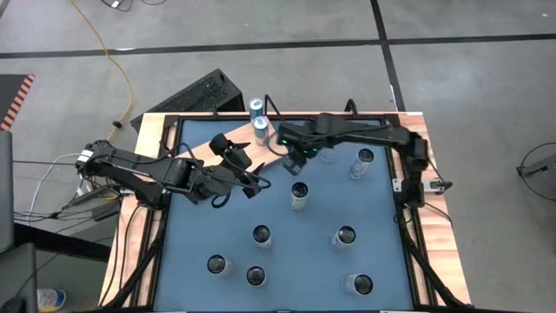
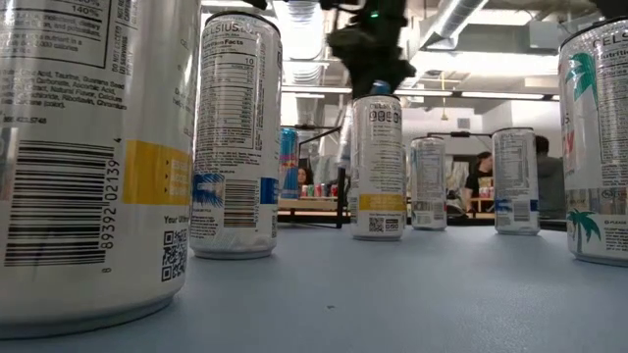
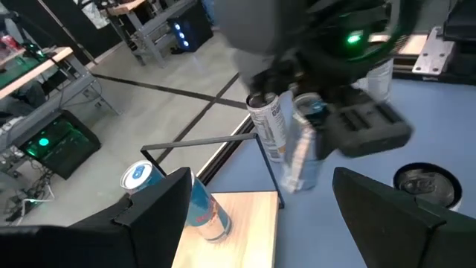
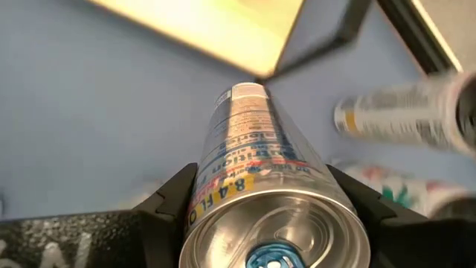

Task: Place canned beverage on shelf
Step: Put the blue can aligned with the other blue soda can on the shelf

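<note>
Held can (image 4: 256, 167): pinched between the right gripper (image 1: 296, 160) fingers, lifted off the surface, just off the shelf's corner.
Left gripper (image 1: 246, 164): fingers spread, empty, over the shelf's near edge.
Shelf (image 1: 207, 149): far-left on the blue surface (image 1: 382, 226); two blue cans (image 1: 258, 119) stand at its wire-frame end.
Open room: bare board between them and left gripper.

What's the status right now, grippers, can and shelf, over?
Right gripper shut on a can, held above the blue tabletop near the shelf. Left gripper open, empty, beside the shelf. Two blue cans already shelved; path looks clear.
</note>
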Robot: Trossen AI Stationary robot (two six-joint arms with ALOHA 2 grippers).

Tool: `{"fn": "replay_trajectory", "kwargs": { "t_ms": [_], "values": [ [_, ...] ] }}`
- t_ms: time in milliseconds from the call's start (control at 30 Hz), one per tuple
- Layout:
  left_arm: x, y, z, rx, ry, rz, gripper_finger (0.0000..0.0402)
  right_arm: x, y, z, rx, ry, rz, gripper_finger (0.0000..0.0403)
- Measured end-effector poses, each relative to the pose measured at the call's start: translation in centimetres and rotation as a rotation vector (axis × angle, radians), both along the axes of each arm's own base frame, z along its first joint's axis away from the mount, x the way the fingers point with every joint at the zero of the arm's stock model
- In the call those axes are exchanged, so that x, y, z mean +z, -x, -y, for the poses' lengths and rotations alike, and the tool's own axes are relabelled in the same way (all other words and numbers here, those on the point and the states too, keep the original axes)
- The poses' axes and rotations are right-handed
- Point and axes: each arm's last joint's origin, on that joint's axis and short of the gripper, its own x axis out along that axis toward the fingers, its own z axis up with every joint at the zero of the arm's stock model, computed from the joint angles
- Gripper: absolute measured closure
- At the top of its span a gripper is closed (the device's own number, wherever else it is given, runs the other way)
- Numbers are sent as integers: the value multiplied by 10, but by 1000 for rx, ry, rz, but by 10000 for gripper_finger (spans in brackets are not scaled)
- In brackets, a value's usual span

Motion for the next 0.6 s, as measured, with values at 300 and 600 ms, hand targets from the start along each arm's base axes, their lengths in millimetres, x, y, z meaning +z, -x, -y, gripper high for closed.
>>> {"fn": "replay_trajectory", "kwargs": {
  "t_ms": [300, 600],
  "values": [
    [-5, 5, -2, 52, -29, -61, 88, -11, -40, 12, 35, 14, -9, 186],
    [1, 17, -5, 51, -12, -54, 88, -27, -65, 29, 61, 4, -13, 186]
  ]
}}
